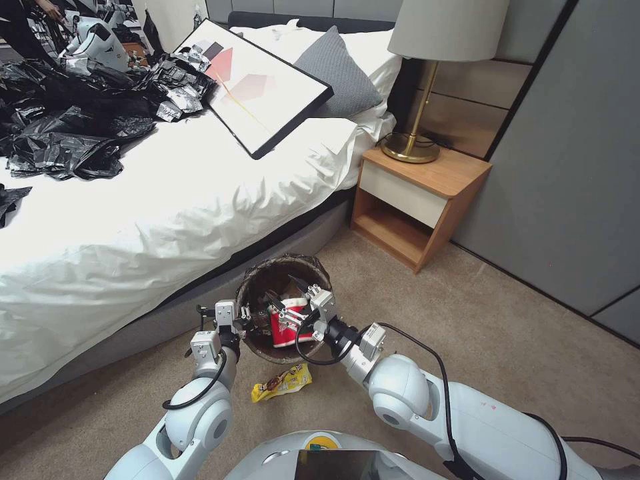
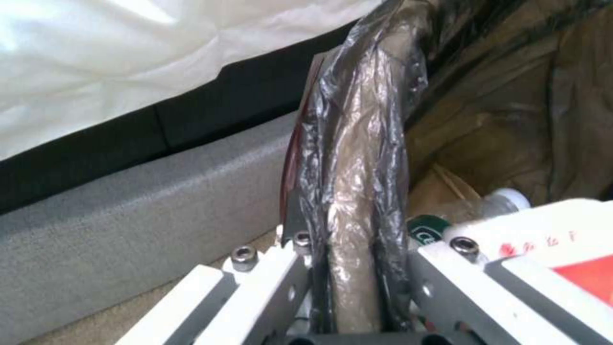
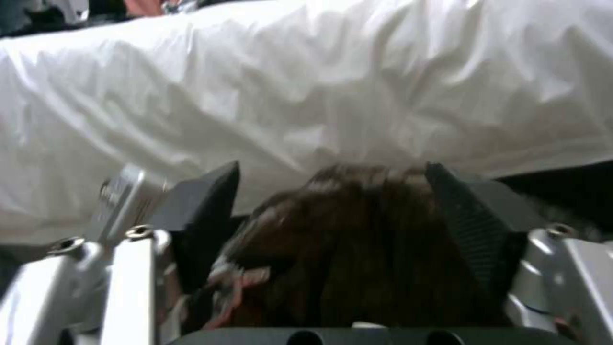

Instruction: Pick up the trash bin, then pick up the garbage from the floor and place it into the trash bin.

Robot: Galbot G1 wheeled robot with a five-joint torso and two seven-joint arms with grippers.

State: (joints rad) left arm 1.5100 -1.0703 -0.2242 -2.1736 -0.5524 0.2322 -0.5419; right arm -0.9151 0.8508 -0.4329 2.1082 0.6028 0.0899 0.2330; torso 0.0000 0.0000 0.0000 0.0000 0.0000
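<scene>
Left wrist view: left gripper [image 2: 348, 292], fingers closed on the bag-lined rim of the trash bin [image 2: 357, 158], which is held beside the bed [image 1: 167, 200]. Right gripper [image 1: 303, 303], jaws spread and holding nothing, hangs over the bin's mouth above a red-and-white paper cup [image 1: 287, 327] inside. On the carpet [image 1: 507, 320] just beside the bin lies a yellow snack wrapper [image 1: 282, 383].
</scene>
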